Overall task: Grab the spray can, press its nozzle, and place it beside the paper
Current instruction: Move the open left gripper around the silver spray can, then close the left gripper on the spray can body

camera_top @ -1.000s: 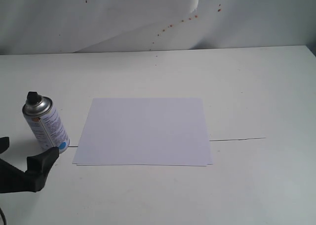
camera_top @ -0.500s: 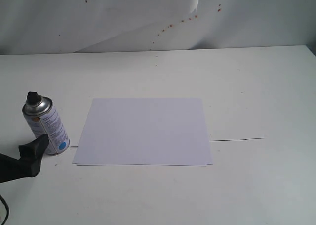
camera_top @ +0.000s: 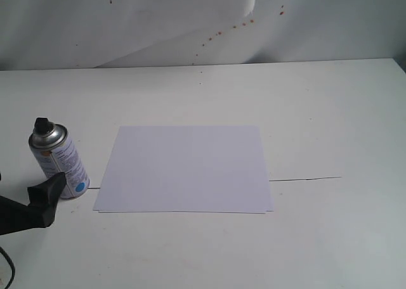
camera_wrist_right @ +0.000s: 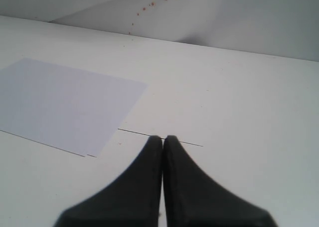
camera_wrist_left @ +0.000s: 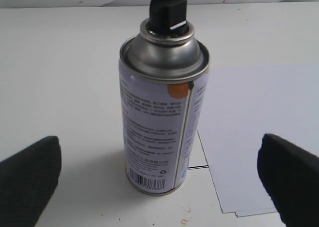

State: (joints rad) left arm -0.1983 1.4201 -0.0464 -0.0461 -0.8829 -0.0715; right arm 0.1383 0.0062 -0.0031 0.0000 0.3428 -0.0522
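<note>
The spray can stands upright on the white table, just left of the paper. Its black nozzle is on top. In the left wrist view the spray can with its nozzle fills the middle, and the paper lies beside it. My left gripper is open, its fingers wide apart on either side of the can and apart from it. One of its fingers shows in front of the can's base. My right gripper is shut on nothing, above bare table near the paper.
A thin black line runs across the table from the paper's right edge. A white backdrop with reddish specks rises behind the table's far edge. My right gripper is outside the exterior view.
The visible finger of my left gripper has shifted left and slightly up, from in front of the can's base to in front of its left. Can and paper have not moved.
</note>
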